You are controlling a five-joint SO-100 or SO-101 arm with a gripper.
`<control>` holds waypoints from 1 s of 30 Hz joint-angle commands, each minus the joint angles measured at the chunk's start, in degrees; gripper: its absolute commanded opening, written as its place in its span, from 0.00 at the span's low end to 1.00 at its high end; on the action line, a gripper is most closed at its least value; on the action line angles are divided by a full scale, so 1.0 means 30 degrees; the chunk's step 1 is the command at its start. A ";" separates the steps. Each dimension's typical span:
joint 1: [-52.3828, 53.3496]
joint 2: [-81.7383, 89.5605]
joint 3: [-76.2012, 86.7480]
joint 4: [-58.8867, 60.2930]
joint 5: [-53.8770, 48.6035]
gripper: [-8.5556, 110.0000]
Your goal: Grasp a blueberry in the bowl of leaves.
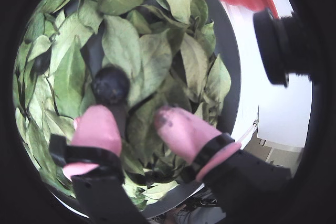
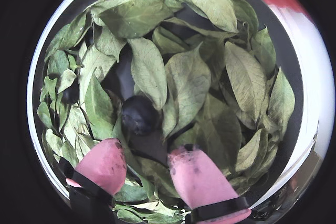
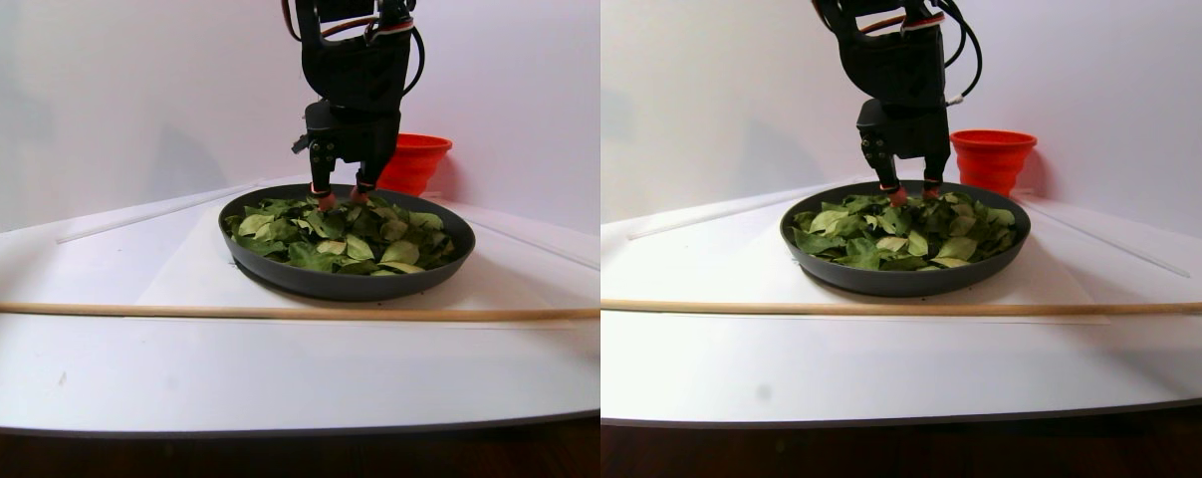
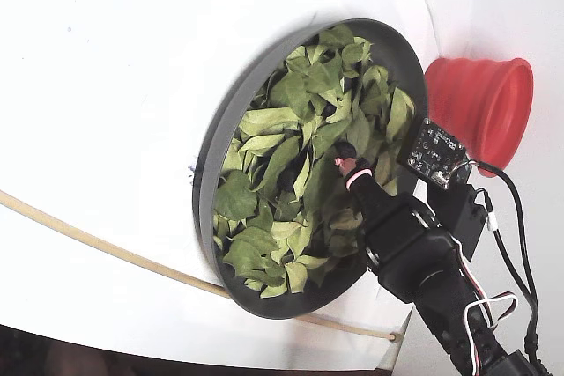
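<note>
The wide dark grey bowl of leaves (image 1: pixel 231 51) fills both wrist views (image 2: pixel 294 66) and sits mid-table in the stereo pair view (image 3: pixel 347 284) and the fixed view (image 4: pixel 207 165). A dark round blueberry (image 1: pixel 110 85) lies among the green leaves, also seen in the other wrist view (image 2: pixel 139 115). My gripper (image 1: pixel 131 114) has pink fingertips and is open, low over the leaves. The blueberry sits just beyond the gap, nearer the left fingertip (image 2: pixel 105 161). The gripper (image 3: pixel 339 196) hangs over the bowl's far part, nothing held.
A red ribbed cup (image 3: pixel 416 159) stands behind the bowl, beside it in the fixed view (image 4: pixel 480 99). A thin wooden stick (image 3: pixel 262 312) lies across the white table in front of the bowl. A black camera module (image 1: pixel 273 45) rides beside the gripper.
</note>
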 commanded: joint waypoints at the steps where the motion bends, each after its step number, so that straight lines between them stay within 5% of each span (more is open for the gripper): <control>1: 0.0088 0.0264 -0.1230 -0.0527 0.0264 0.20; 30: -0.0293 -0.1523 -0.2461 -0.1553 0.0967 0.21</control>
